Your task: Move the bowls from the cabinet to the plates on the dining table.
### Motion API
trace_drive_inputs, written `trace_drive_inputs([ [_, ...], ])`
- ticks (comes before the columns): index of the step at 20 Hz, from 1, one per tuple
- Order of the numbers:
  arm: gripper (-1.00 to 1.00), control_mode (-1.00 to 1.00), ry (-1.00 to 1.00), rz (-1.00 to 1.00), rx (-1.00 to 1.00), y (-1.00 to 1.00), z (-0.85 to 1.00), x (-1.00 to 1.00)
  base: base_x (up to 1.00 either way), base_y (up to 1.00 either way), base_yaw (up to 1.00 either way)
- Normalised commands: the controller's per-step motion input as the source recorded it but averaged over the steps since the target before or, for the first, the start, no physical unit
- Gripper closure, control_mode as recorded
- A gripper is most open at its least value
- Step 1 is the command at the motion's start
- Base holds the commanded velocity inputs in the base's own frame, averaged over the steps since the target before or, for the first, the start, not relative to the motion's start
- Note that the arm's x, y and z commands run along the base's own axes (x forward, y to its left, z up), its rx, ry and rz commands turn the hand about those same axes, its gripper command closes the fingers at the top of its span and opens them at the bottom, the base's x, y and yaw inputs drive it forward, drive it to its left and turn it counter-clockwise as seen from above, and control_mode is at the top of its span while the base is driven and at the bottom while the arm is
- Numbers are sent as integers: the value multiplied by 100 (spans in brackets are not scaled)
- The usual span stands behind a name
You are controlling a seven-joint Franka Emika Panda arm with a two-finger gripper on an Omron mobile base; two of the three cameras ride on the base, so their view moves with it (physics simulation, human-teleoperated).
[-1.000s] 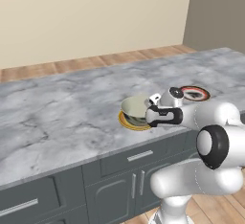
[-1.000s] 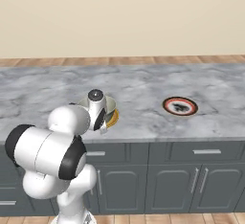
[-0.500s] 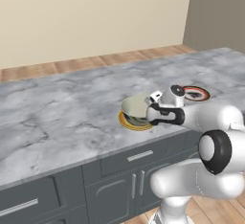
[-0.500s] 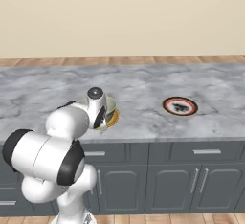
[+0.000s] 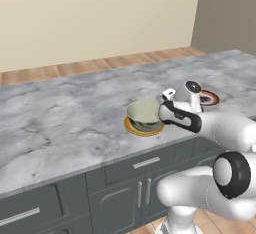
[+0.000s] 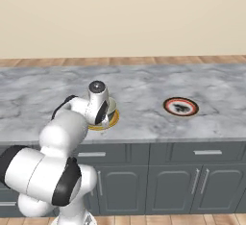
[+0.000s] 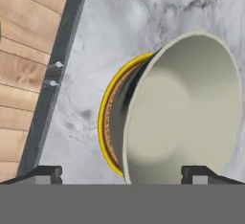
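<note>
Cream bowl [image 5: 143, 115] on the yellow plate [image 5: 134, 127], fingers spread wide.

The bowl sits on the plate on the table [image 5: 70, 123], near its front edge. The gripper [image 7: 122, 173] is just beside the bowl with one fingertip [image 7: 45, 173] off to one side and the other at the bowl's rim, gripping nothing. The red plate [image 6: 180, 106] lies well apart along the marble top, with a dark mark in its white centre.

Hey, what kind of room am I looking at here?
Most likely a kitchen or dining area: a long marble-topped counter with dark grey drawers beneath, a cream bowl on a yellow-rimmed plate, and a wood floor beyond.
</note>
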Motion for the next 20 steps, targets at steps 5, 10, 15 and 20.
trace_drive_inputs([
  [5, -100, -100, 0, 0, 1, -15, 49, -31, 0, 0, 0],
  [10, -100, -100, 0, 0, 2, -7, 44, -46, 0, 0, 0],
  [15, -100, -100, 0, 0, 1, -2, 36, -56, 0, 0, 0],
  [20, -100, -100, -1, 0, 1, 0, 34, -53, 0, 0, 0],
])
